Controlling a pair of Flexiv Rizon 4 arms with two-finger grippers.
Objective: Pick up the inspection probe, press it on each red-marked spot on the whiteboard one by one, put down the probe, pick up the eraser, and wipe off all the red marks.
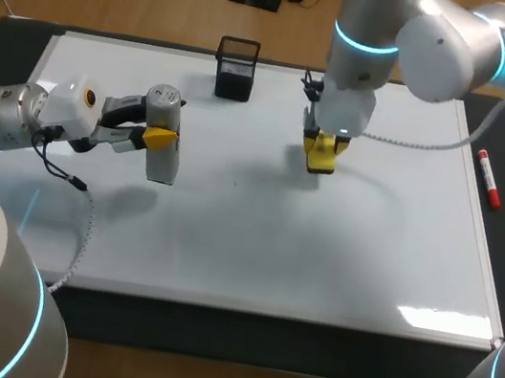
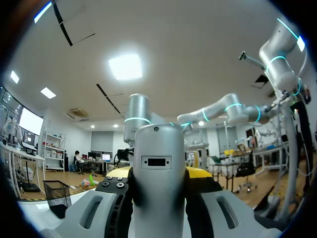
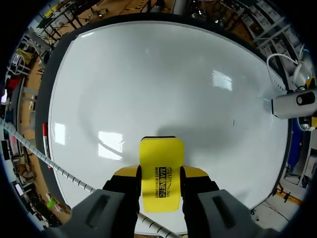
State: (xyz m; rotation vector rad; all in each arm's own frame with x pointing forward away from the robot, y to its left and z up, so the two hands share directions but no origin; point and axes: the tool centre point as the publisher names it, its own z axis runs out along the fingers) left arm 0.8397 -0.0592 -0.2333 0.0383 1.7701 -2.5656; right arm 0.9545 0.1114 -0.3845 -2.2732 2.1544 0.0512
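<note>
Where the whiteboard (image 1: 252, 247) lies nearest my camera, its surface is bare white. A little further in, at my left, the left gripper (image 1: 157, 138) has its yellow-tipped fingers clamped on the silver inspection probe (image 1: 164, 140). The probe stands roughly upright over the board. In the left wrist view the probe (image 2: 157, 148) fills the gap between the fingers of that gripper (image 2: 159, 176).

Near the board's middle I see one tiny dark speck (image 1: 235, 183). Beyond it the right gripper (image 1: 322, 150) points down and pinches the yellow eraser (image 1: 321, 160). The right wrist view shows the eraser (image 3: 161, 153) held from both sides by that gripper (image 3: 161, 183). It does not touch the board.

A red marker (image 1: 489, 180) lies just beside the board's right edge. Farthest back stands a black mesh basket (image 1: 236, 68).
</note>
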